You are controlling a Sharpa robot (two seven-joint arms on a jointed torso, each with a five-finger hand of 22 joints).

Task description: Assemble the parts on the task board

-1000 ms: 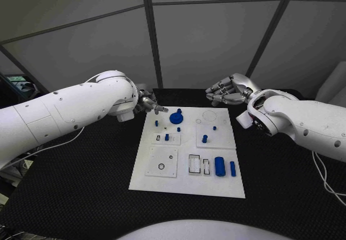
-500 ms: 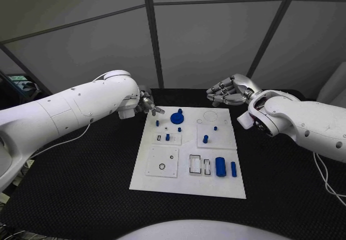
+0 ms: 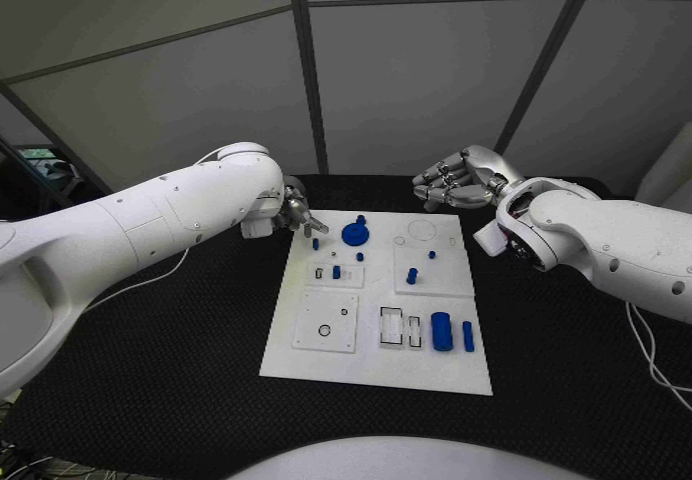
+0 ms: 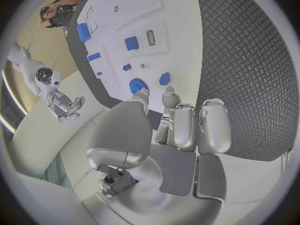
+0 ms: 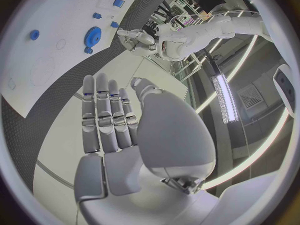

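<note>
The left hand [image 3: 299, 213] hangs just off the far left corner of the board [image 3: 378, 372], its fingers [image 4: 187, 127] lying close together and lightly curled, with nothing seen between them; their tips reach toward the gear [image 3: 355, 236], a round blue toothed part that stands near that corner, and stop just short of it. From the left wrist the gear [image 4: 138, 85] shows just past the fingertips, with a small blue part [image 4: 164, 78] beside it. The right hand [image 3: 459, 180] is held above the table [image 3: 173, 380] beyond the far right corner of the board, well apart from the gear; its fingers [image 5: 106, 117] lie side by side, bent inward at the tips, and carry nothing. The board lies flat in the middle of the table. Nearer than the gear, a small blue block stands in a raised white rectangle, and small blue pegs stand in the square to its right [image 3: 411, 276]. Near the front right of the board two long blue parts [image 3: 441, 331] lie side by side beside two narrow dark-edged slots [image 3: 389, 326]. A plain square plate with a small ring [image 3: 326, 331] on it sits at the front left.
</note>
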